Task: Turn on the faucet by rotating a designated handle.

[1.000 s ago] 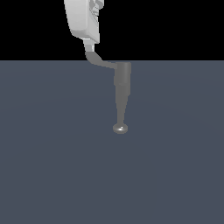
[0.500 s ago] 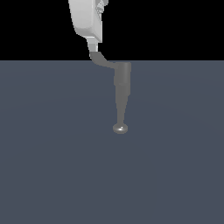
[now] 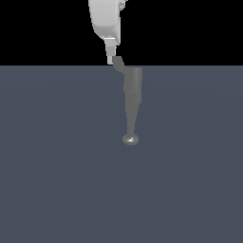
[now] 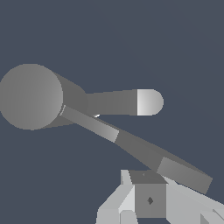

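Exterior view gives me the faucet point(image 3: 133, 95) upright mid-scene on the grey floor point(image 3: 57, 180), its handle point(image 3: 118, 63) angling to that view's left, where my gripper point(image 3: 110, 60) meets its tip. Wrist view shows the handle point(image 4: 131, 146) just beside the gripper point(image 4: 148, 199); I cannot tell the jaw width.

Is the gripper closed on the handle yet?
Cannot tell. The gripper sits at the handle tip, but neither view shows the jaws clearly.
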You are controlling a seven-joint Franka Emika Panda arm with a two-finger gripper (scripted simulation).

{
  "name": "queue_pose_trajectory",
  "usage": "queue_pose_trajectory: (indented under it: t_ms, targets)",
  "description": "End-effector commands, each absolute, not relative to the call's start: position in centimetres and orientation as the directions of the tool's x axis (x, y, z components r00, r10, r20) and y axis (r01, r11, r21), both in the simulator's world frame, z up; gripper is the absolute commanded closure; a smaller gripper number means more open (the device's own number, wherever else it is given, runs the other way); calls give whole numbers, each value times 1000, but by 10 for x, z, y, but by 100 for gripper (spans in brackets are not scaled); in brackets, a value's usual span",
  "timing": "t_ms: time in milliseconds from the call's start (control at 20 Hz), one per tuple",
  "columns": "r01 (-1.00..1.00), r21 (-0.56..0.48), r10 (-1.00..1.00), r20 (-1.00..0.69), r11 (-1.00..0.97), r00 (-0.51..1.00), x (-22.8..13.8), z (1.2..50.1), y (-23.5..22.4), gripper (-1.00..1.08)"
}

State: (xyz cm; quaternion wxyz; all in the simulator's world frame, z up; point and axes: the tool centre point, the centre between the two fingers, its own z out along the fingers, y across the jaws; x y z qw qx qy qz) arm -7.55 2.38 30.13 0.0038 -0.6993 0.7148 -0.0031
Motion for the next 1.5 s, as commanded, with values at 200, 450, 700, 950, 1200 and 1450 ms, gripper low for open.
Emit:
queue_pose_trajectory:
  t_ms: [200, 450, 700, 950, 1200, 1450]
  targets:
    - [-1000, -8, -1000, -1, 23, -23, -87, 301, 13, 108]
    - [-1000, -5, -1000, -1, 26, -26, -89, 300, -19, 108]
    - [-1000, -3, -1000, 0, 28, -28, -90, 300, -50, 108]
    - [-999, 0, -999, 0, 32, -32, -92, 299, -81, 108]
    - [-1000, -6, -1000, -1, 1, -1, -81, 301, -67, 108]
    - [-1000, -4, -1000, 0, 7, -7, -70, 300, -83, 108]
